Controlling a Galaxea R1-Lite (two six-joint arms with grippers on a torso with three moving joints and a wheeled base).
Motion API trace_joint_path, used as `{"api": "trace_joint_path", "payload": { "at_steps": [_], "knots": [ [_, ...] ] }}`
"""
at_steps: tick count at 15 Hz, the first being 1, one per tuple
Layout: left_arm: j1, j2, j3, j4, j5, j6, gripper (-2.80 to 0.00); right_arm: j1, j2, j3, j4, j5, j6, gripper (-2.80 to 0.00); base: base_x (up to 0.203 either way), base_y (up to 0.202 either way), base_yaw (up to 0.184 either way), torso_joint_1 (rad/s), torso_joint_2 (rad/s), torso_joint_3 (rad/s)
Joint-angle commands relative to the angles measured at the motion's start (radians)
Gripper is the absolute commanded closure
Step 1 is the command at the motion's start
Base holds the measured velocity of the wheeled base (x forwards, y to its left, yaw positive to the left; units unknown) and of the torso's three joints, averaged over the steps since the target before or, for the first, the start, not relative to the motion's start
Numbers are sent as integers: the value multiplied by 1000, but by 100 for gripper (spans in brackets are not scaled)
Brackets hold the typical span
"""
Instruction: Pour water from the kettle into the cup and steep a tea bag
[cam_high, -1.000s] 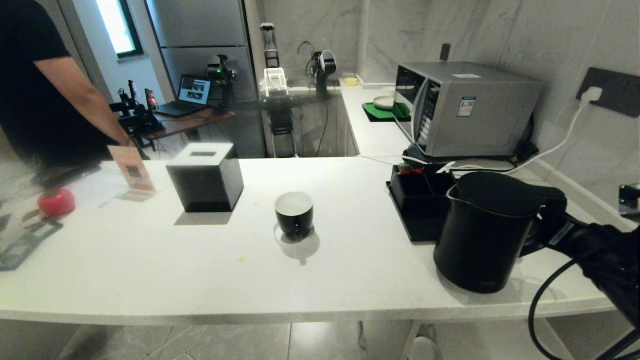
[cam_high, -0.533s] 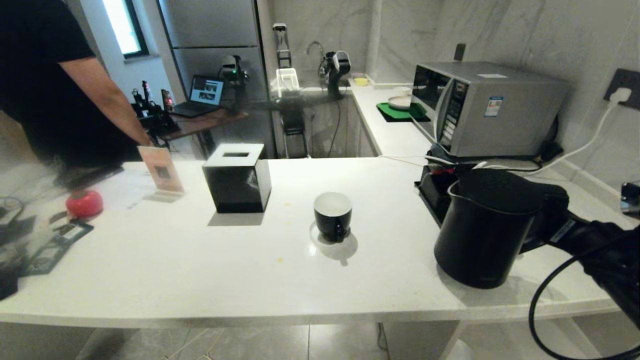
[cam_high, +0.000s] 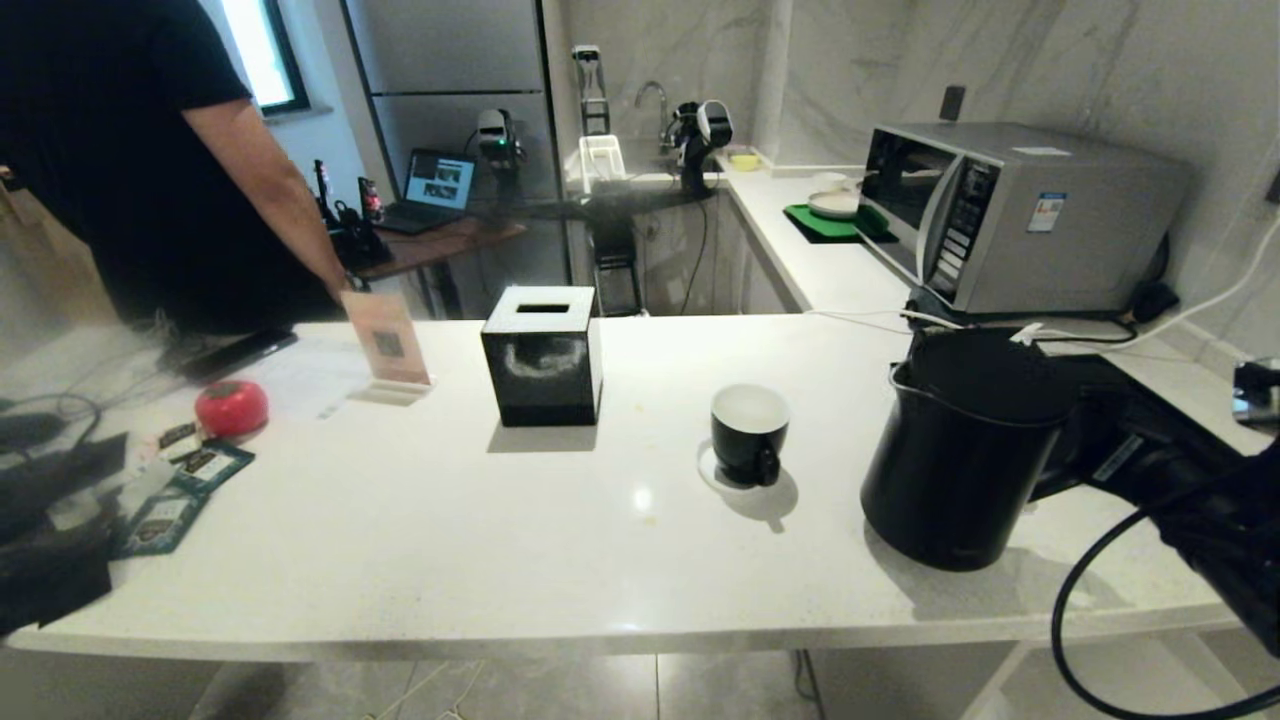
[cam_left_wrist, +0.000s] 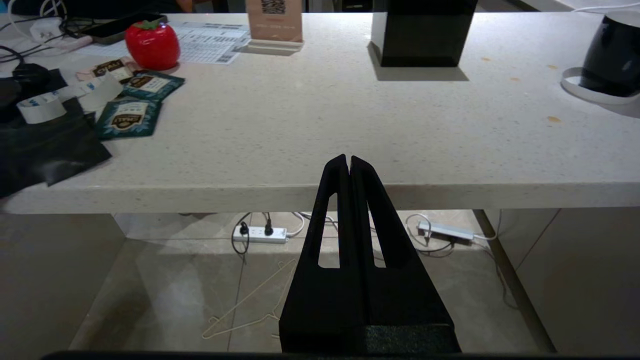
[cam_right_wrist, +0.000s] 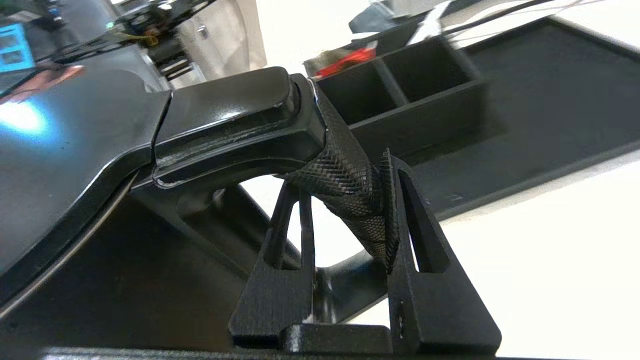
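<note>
The tall matte-black kettle (cam_high: 960, 450) stands at the right of the white counter (cam_high: 450, 540); whether its base rests on the top I cannot tell. My right gripper (cam_high: 1085, 440) comes in from the right and is shut on the kettle's textured handle (cam_right_wrist: 345, 185), one finger on each side. The small black cup (cam_high: 748, 432), white inside, sits just left of the kettle with its ear handle toward me. Teal tea bag packets (cam_left_wrist: 127, 112) lie at the counter's far left. My left gripper (cam_left_wrist: 349, 160) is shut and empty, parked below the counter's front edge.
A black cube tissue box (cam_high: 543, 355) stands left of the cup, with a card stand (cam_high: 387, 338) and a red tomato-shaped thing (cam_high: 231, 407) beyond. A microwave (cam_high: 1010, 230) and black compartment tray (cam_right_wrist: 400, 85) sit behind the kettle. A person (cam_high: 150, 160) stands at the back left.
The camera has swung, so the whole counter has slid right in the picture. The kettle, held in my right gripper, has come much closer to the cup. The left arm has moved too.
</note>
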Motion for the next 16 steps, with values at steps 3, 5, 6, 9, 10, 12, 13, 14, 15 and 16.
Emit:
{"api": "trace_joint_path", "payload": {
  "at_steps": [3,5,6,9,10,12,13,14,15,16],
  "knots": [
    [0,0,0,0,0,0,0,0,3,-20,-2,-3,1,0,0,0,0,0,0,0],
    [0,0,0,0,0,0,0,0,1,-28,0,-3,-2,0,0,0,0,0,0,0],
    [0,0,0,0,0,0,0,0,1,-36,9,-3,-3,0,0,0,0,0,0,0],
    [0,0,0,0,0,0,0,-1,-10,-88,70,-4,-5,0,0,0,0,0,0,0],
    [0,0,0,0,0,0,0,-1,-17,-111,97,-4,-6,0,0,0,0,0,0,0],
    [0,0,0,0,0,0,0,0,-26,-165,167,-4,-8,0,0,0,0,0,0,0],
    [0,0,0,0,0,0,0,0,-30,-193,201,-4,-8,0,0,0,0,0,0,0],
    [0,0,0,0,0,0,0,0,-30,-225,232,-4,-8,0,0,0,0,0,0,0],
    [0,0,0,0,0,0,0,0,-30,-257,266,-4,-9,0,0,0,0,0,0,0],
    [0,0,0,0,0,0,0,2,-29,-287,299,-4,-9,0,0,0,0,0,0,0]
  ]
}}
